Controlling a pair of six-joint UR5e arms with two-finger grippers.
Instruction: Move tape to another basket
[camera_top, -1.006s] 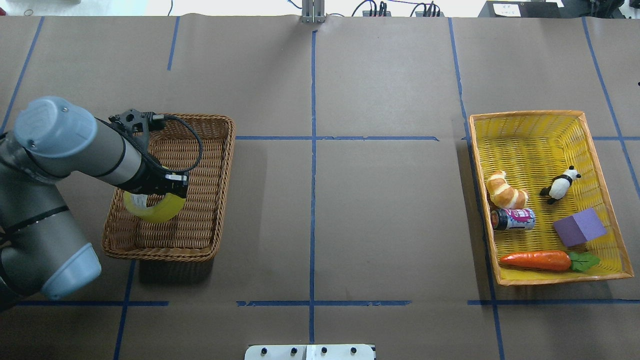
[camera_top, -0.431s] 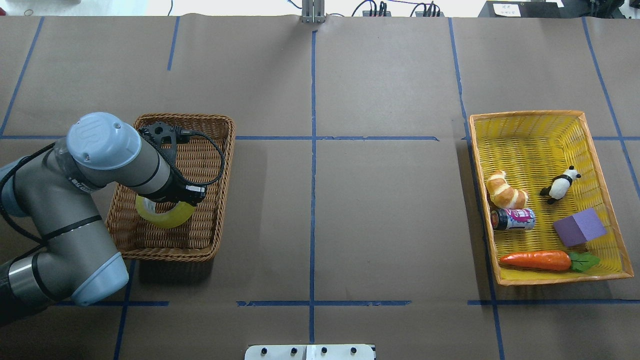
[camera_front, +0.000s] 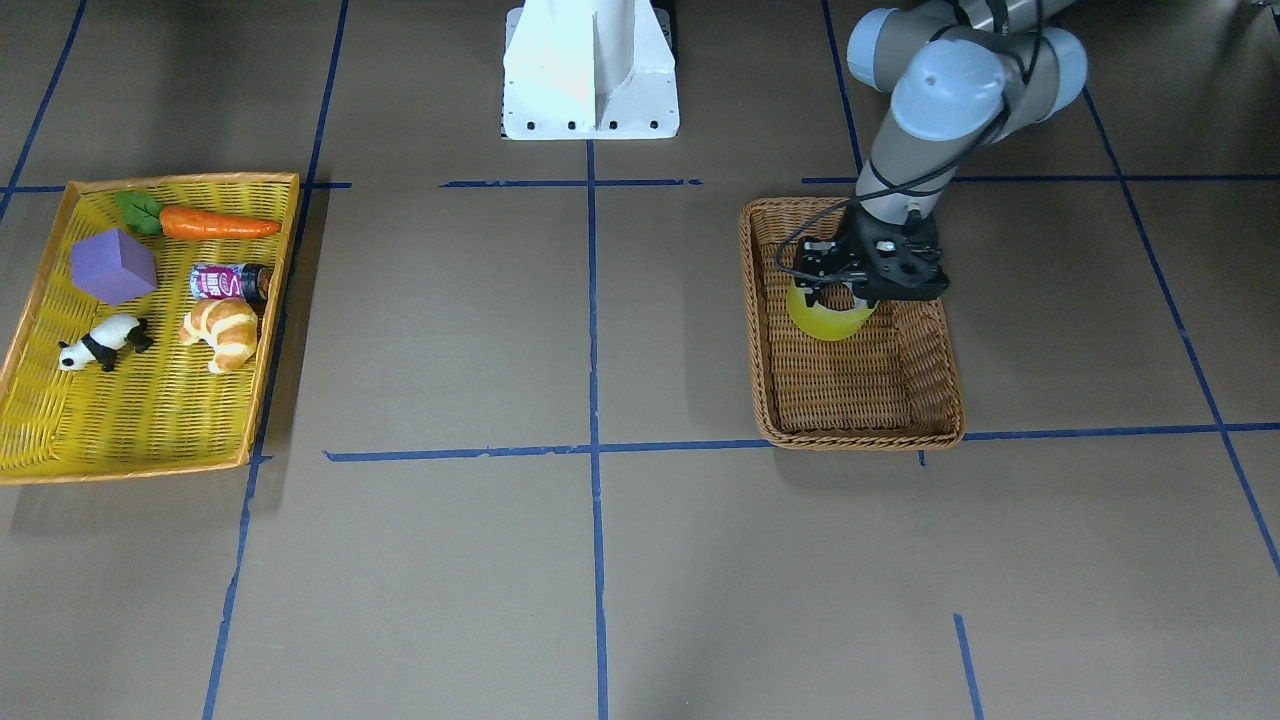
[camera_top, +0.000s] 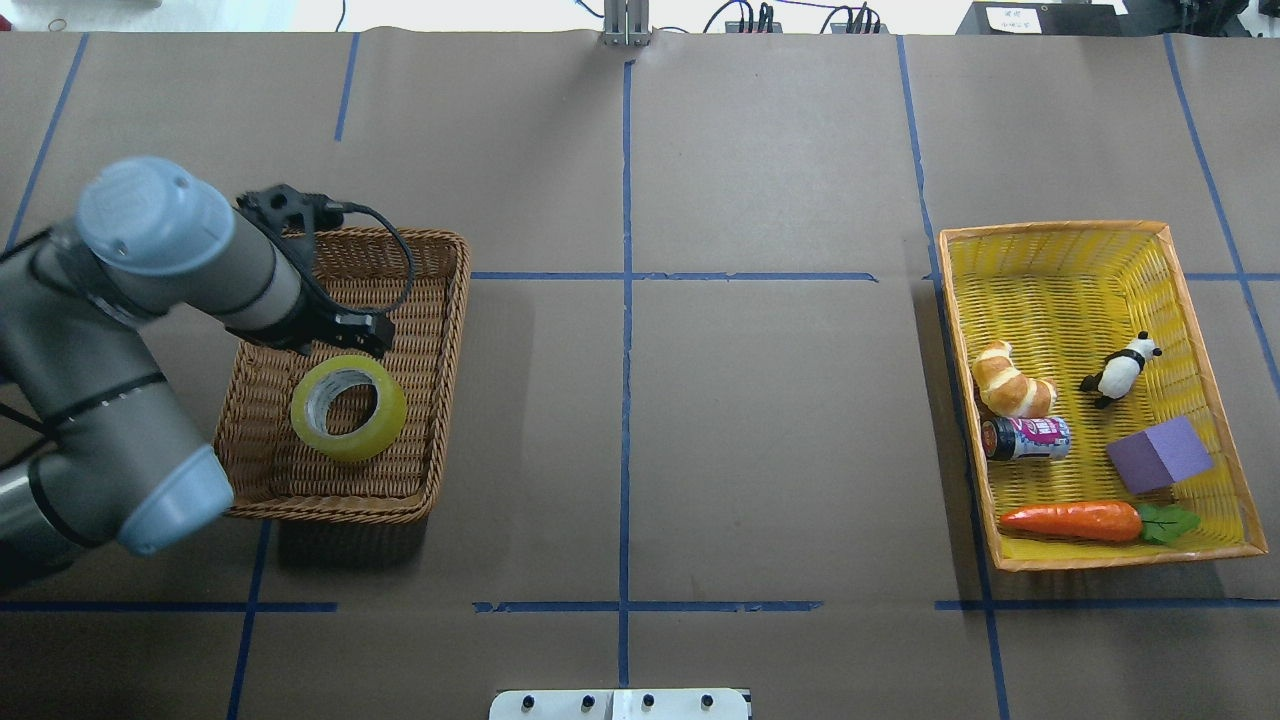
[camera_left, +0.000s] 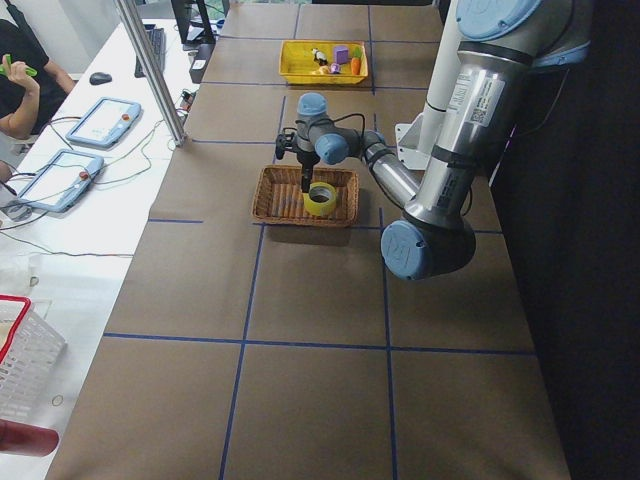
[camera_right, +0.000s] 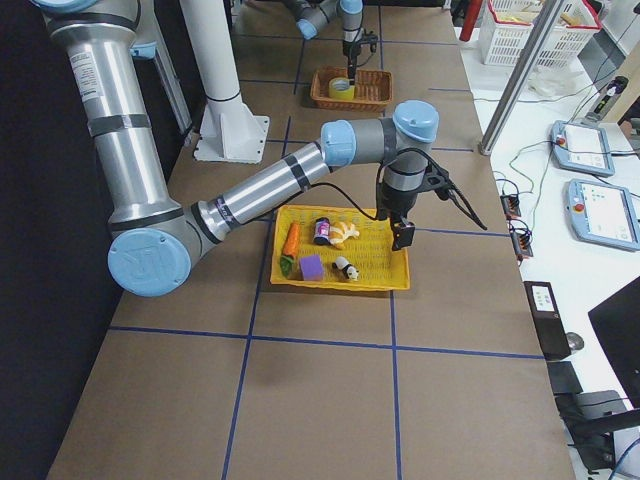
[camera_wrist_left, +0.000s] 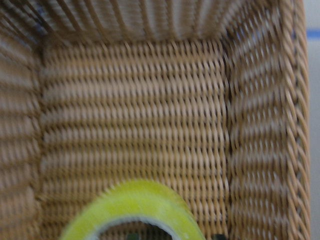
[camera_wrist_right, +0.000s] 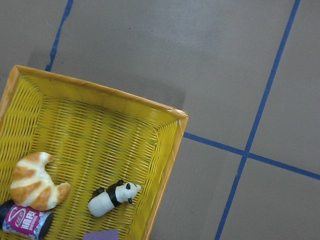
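tape (camera_top: 348, 407) lies flat mid brown basket (camera_top: 457, 330); left gripper (camera_top: 362, 338) hangs at its 12 o'clock, can't tell if fingers are spread, right gripper (camera_right: 403, 235) same. Lift straight up past the rim before swinging, don't snag the roll

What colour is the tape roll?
Yellow-green tape, grey-white core; clearest overhead.
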